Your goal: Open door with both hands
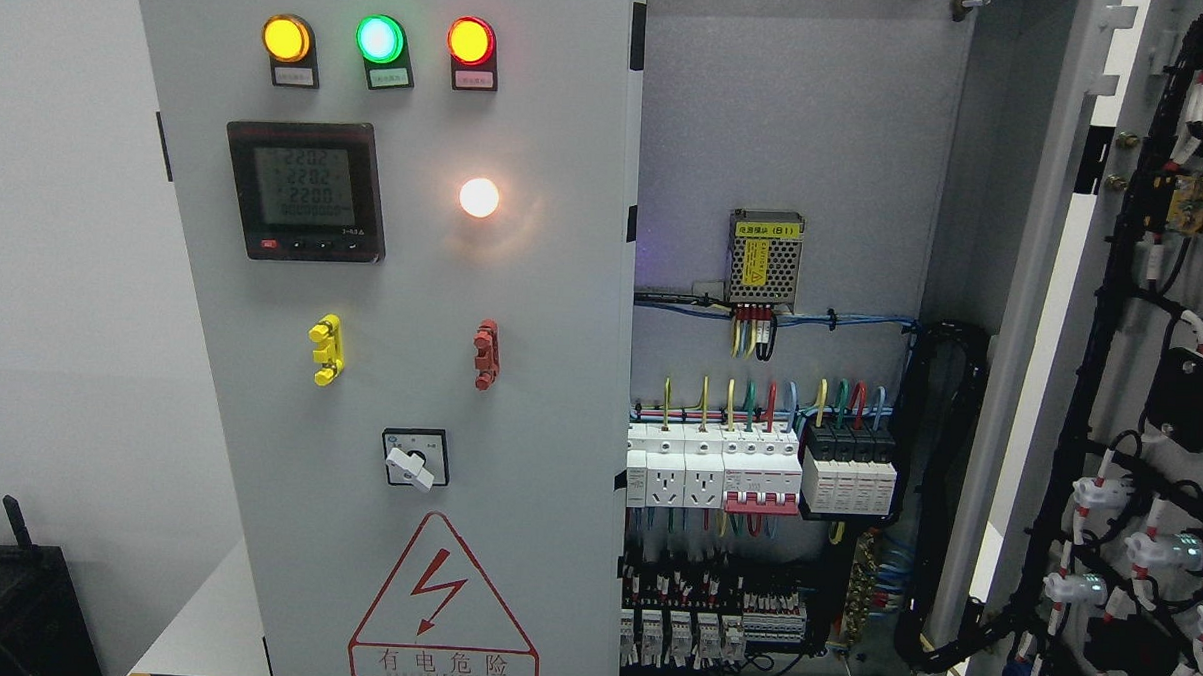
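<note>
standing swung wide at the far right, the right door (1150, 397) shows its wired inner face and leaves the cabinet interior (793, 285) with its breakers (757, 474) exposed, while the left door (412, 321) looks shut, and neither hand is in view, so their state cannot be told.

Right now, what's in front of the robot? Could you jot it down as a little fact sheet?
scene: electrical cabinet, head view
left door: closed
right door: swung wide open, wiring on its inner face
indicator lamps: yellow, green and red, all lit
meter: display on
rotary switch: below the meter
warning sign: red triangle with lightning bolt
interior: circuit breakers in a row, power supply above
robot hands: none in view
</note>
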Robot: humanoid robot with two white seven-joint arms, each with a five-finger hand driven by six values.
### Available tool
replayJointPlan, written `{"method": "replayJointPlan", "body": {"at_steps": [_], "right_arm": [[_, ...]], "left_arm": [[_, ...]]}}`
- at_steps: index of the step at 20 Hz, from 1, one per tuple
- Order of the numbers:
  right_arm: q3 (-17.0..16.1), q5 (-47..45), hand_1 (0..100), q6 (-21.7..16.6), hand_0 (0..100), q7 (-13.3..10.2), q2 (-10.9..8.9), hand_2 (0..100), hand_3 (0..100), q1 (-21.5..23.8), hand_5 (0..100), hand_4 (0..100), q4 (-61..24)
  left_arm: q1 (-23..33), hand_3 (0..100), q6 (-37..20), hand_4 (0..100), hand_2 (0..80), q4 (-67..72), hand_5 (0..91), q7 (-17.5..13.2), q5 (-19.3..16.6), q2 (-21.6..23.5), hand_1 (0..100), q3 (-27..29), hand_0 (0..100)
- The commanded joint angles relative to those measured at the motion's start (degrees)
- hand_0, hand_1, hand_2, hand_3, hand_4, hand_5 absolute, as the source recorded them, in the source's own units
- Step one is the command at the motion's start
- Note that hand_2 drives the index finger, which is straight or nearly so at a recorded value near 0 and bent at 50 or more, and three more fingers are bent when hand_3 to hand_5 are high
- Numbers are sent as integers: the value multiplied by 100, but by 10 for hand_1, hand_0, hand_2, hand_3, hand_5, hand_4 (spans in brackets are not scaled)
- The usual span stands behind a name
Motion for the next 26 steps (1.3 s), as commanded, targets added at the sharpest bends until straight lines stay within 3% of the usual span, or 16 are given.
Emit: {"method": "replayJointPlan", "body": {"at_steps": [1, 4, 22, 26], "right_arm": [[-8, -221, 0, 184, 0, -3, 48, 0, 0, -617, 0, 0, 326], [-8, -406, 0, 369, 0, 6, 57, 0, 0, -845, 0, 0, 475], [-17, -468, 0, 369, 0, 59, 4, 0, 0, -1707, 0, 0, 1566], [36, -1021, 0, 457, 0, 50, -31, 0, 0, -1856, 0, 0, 1680]], "left_arm": [[0, 0, -6, 43, 0, -79, 0, 2, -1, -1, 0, -4, 0], [0, 0, 3, 43, 0, -71, 0, 2, -1, -1, 0, -4, 0], [0, 0, 3, 43, 0, -71, 0, 2, -1, -1, 0, -4, 0], [0, 0, 3, 43, 0, -79, 0, 2, -1, -1, 0, 5, 0]]}}
